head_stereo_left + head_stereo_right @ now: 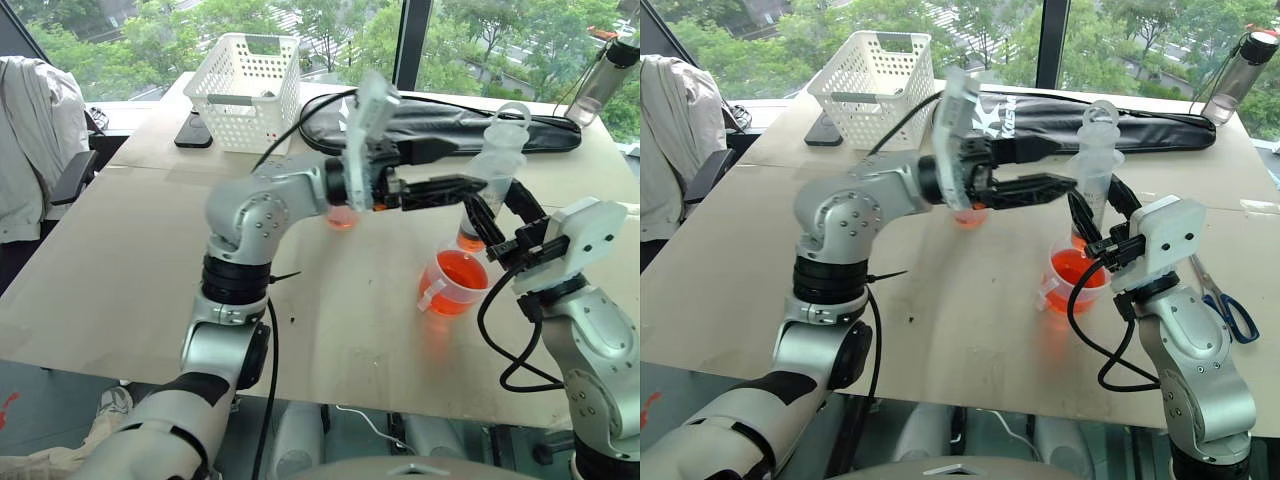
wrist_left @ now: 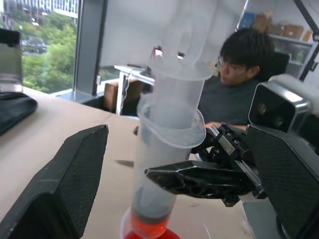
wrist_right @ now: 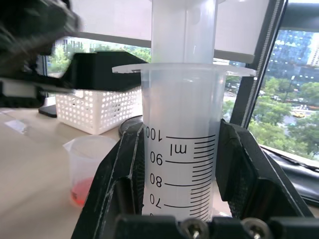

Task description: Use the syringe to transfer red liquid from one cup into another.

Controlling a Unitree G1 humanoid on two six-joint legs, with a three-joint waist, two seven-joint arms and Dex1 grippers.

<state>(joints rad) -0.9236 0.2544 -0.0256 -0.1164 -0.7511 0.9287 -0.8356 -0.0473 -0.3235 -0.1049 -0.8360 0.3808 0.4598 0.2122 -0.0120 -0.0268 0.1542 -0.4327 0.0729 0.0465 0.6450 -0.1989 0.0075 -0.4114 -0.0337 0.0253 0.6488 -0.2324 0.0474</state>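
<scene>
Clear plastic syringe (image 1: 1095, 170) stands upright, tip down, clamped in right hand (image 1: 1102, 215); left hand (image 1: 1055, 165) spread wide.

Clear smooth plastic syringe (image 3: 182, 149), perforated white plastic basket (image 1: 245, 90), matt cardboard-like tabletop (image 1: 120, 270).

A broad tan tabletop (image 1: 970, 340) is carrying a white perforated plastic basket (image 1: 873, 88), a flat black phone (image 1: 823, 130), a long black zippered bag (image 1: 1130, 118), blue-handled scissors (image 1: 1232, 312), a wide handled clear measuring cup (image 1: 1072, 280) and a small clear tumbler (image 1: 970, 214), both holding red liquid (image 1: 1076, 267).
</scene>
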